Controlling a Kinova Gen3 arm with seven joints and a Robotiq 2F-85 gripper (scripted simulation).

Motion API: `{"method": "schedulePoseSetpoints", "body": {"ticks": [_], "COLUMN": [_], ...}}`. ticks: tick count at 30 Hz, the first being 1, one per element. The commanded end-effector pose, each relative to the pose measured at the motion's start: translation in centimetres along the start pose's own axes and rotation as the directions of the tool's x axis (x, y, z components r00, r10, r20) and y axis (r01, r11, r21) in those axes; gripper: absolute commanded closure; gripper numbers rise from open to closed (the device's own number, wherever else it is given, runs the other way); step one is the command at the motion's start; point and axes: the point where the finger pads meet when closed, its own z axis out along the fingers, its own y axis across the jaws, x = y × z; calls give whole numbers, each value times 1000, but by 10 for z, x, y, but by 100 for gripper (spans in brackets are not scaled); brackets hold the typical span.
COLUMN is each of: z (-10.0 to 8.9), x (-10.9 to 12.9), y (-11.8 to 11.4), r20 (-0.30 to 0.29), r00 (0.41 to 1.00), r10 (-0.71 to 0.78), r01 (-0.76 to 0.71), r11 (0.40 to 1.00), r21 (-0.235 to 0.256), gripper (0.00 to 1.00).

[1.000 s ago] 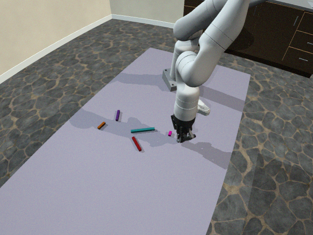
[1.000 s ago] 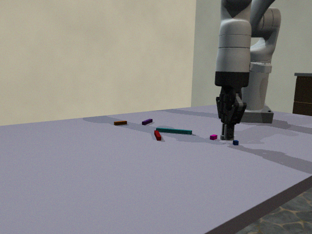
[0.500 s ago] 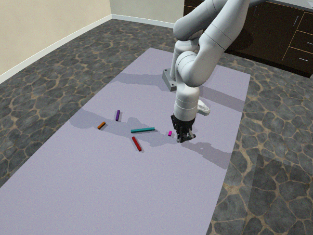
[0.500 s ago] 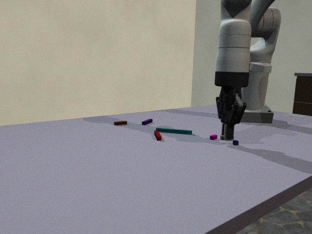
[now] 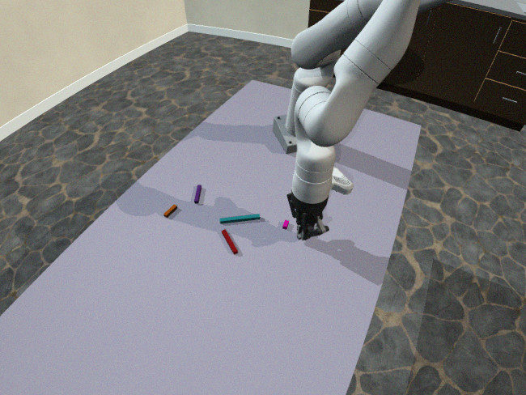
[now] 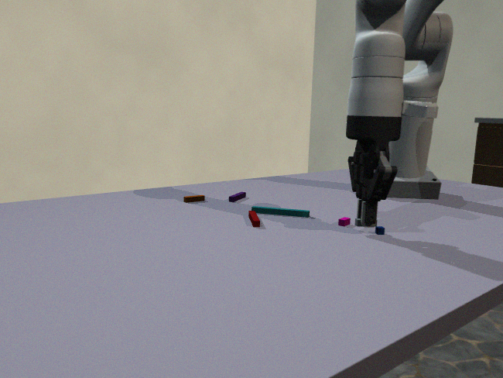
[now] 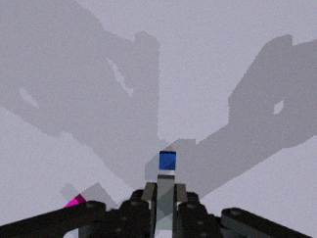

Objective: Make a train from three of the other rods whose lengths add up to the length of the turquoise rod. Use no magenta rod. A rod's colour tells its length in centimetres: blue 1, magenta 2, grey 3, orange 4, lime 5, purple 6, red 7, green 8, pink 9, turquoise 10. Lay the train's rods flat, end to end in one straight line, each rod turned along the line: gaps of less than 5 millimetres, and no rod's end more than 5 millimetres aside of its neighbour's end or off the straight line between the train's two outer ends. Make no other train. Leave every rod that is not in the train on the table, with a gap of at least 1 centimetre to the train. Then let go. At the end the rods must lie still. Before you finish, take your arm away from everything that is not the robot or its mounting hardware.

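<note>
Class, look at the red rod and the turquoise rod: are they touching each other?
Apart. The top view shows a plain gap between the near end of the red rod and the left end of the turquoise rod.
</note>
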Motion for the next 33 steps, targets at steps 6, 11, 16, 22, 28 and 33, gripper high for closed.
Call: {"method": "schedulePoseSetpoints", "body": {"ticks": [6,11,16,22,28,33], "z": [1,6,9,11,12,12], "x": [0,0,0,0,0,0], "y": [0,0,0,0,0,0], "r20": [0,0,0,0,0,0], "r00": [1000,1000,1000,1000,1000,1000], "r10": [0,0,0,0,0,0], "r01": [0,0,0,0,0,0], "r11": [1000,1000,1000,1000,1000,1000], "r21": [-1,-1,-1,-1,-1,-1], "gripper": [95,95,95,95,95,95]}}
